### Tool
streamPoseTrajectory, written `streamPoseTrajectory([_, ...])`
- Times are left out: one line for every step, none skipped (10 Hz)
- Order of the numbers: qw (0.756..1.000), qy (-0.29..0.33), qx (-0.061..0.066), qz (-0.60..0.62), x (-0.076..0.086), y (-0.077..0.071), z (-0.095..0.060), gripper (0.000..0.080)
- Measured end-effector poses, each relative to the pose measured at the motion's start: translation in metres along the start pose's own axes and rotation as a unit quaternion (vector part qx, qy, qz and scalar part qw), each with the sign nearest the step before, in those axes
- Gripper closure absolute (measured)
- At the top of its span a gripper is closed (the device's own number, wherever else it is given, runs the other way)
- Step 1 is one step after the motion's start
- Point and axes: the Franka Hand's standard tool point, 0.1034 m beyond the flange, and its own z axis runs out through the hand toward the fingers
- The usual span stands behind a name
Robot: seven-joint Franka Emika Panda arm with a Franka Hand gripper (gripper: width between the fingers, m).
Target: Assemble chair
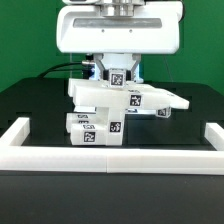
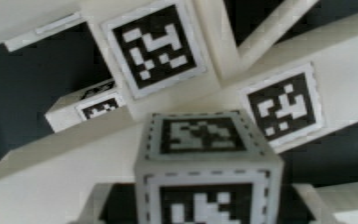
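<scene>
The part-built chair (image 1: 105, 110) stands mid-table in the exterior view, a stack of white tagged pieces. A flat slab (image 1: 152, 97) juts out towards the exterior view's right, and a blocky piece (image 1: 95, 128) sits below it. My gripper (image 1: 117, 74) hangs straight above the stack, shut on a white square post (image 1: 117, 72) with a tag on its face. In the wrist view the post (image 2: 202, 150) fills the middle, tagged on its end and side, with the gripper (image 2: 202, 205) closed round it. Behind it lie tagged white chair faces (image 2: 149, 45). Whether the post touches the stack is hidden.
A long low white border rail (image 1: 110, 156) runs along the table's front, with short arms at the exterior view's left (image 1: 15, 133) and right (image 1: 212, 133). The black table top (image 1: 40, 100) surrounds the chair, with a green backdrop behind.
</scene>
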Motion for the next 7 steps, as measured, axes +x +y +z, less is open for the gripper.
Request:
streamPoseTrajectory([0.999,0.0,0.002,0.038,0.0001,0.0013,0.0001,0.0509])
streamPoseTrajectory([0.997,0.0,0.004,0.072,0.0004,0.0027,0.0003,0.0509])
streamPoseTrajectory([0.995,0.0,0.006,0.098,0.0008,0.0048,0.0005,0.0509])
streamPoseTrajectory([0.993,0.0,0.007,0.114,0.0009,0.0068,0.0009,0.0509])
streamPoseTrajectory([0.988,0.0,0.009,0.154,0.0009,0.0068,0.001,0.0509])
streamPoseTrajectory([0.981,-0.001,0.011,0.194,0.0009,0.0073,0.0009,0.0509])
streamPoseTrajectory([0.971,-0.001,0.011,0.237,0.0009,0.0077,0.001,0.0509])
